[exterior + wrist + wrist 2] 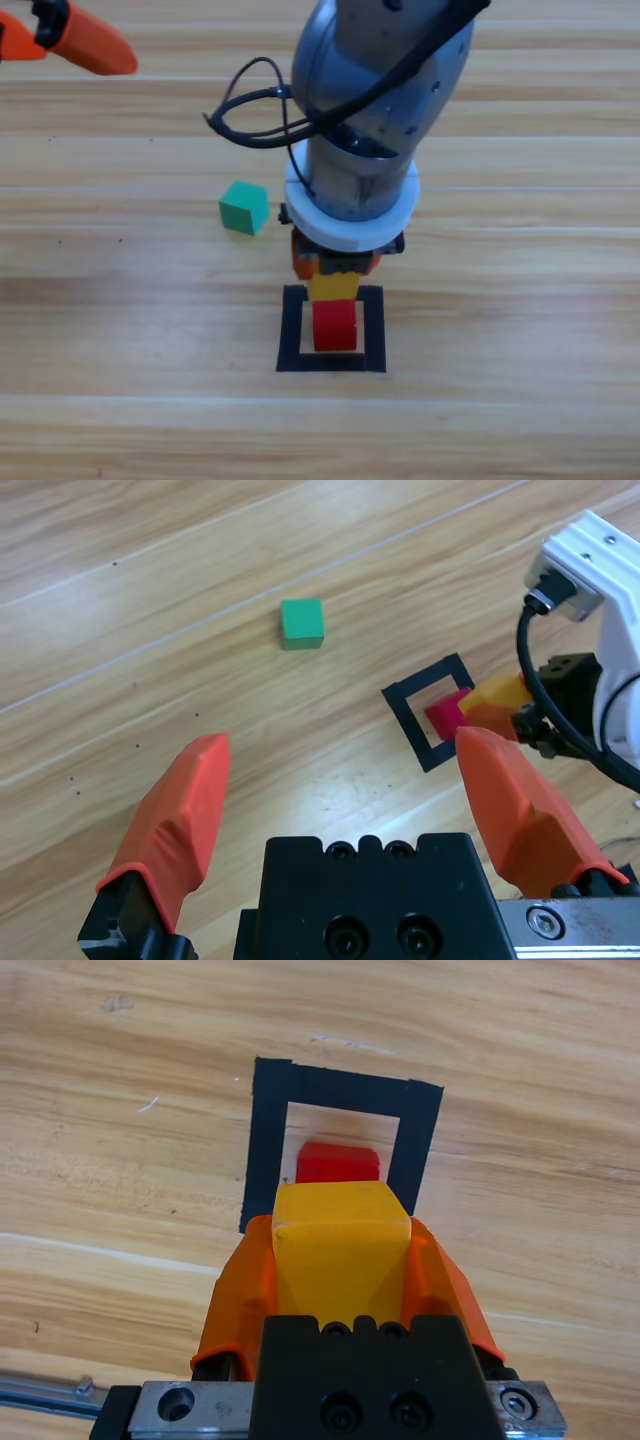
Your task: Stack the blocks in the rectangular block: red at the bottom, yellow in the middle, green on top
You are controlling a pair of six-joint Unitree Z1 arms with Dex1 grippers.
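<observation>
- Your right gripper point(342, 1260) is clamped on the yellow cube point(340, 1250); the orange jaws press its two side faces, and the cube juts forward from between them.
- In the high view that gripper point(335, 272) hangs under the grey arm near the middle of the surface, with the yellow cube point(333, 285) at the far edge of the black outline point(290, 335).
- The relation that matters: the red cube point(338, 1163) lies just ahead of the yellow one along the gripper's own line, and lower down. It sits inside the black outline point(268, 1130), flat on the wood, roughly centred.
- From the right wrist view, the yellow cube looks square with the red one, so I judge you need a short advance towards the near edge of the surface, then a descent. How much height is left between the two cubes I cannot tell.
- The red cube point(334, 326) shows bare wood on either side within the frame, so it has little room to slide if nudged.
- The green cube point(244, 207) rests well apart, on the left of the outline and farther towards the far edge.
- Your left gripper point(340, 790) waits at the far left corner of the surface, jaws spread wide and empty. It is the farther arm from the green cube point(301, 623).
</observation>
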